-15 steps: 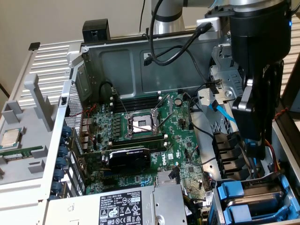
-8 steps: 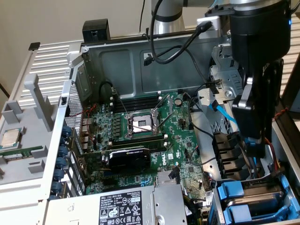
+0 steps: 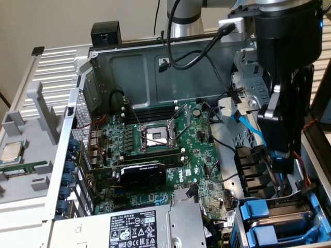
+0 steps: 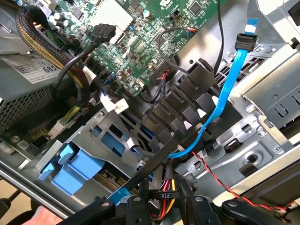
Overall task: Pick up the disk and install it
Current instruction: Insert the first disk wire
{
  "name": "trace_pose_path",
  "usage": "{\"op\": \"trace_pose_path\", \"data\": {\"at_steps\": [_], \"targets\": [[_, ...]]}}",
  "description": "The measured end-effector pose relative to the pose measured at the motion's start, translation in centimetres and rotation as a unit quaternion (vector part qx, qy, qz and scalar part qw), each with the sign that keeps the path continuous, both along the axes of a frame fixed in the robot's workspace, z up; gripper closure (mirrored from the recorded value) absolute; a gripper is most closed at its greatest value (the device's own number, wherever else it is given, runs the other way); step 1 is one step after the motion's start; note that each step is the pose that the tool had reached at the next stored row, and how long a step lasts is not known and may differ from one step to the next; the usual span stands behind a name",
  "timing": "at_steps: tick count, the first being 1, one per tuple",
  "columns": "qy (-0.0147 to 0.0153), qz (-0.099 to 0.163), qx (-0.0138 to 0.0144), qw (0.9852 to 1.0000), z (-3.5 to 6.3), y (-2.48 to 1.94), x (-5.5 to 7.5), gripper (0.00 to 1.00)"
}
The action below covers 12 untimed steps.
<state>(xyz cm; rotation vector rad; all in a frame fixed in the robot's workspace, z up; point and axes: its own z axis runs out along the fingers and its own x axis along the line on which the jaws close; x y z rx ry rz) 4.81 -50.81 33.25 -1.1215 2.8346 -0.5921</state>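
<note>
Exterior view: shows gripper (image 3: pixel 282 164) low inside grey steel case (image 3: pixel 155 67), near its corner; open or closed, cannot tell. Disk (image 3: pixel 257 209) apparently seated in that corner, blue plastic frame outward. Wrist view: shows disk (image 4: pixel 70 165) within perforated steel drive cage (image 4: pixel 119 123). Probably heavy, rigid, shock-sensitive; best held by frame sides.
</note>
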Motion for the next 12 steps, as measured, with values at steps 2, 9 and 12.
{"op": "trace_pose_path", "data": {"at_steps": [2, 9, 12], "targets": [[0.0000, 0.000, 0.0001, 1.0000, -0.05, 0.02, 0.01, 0.65], [0.0000, -0.008, 0.0000, 1.0000, -0.13, 0.15, -0.15, 0.65], [0.0000, -0.014, -0.0002, 0.9999, -0.14, 0.15, -0.15, 0.65]]}}
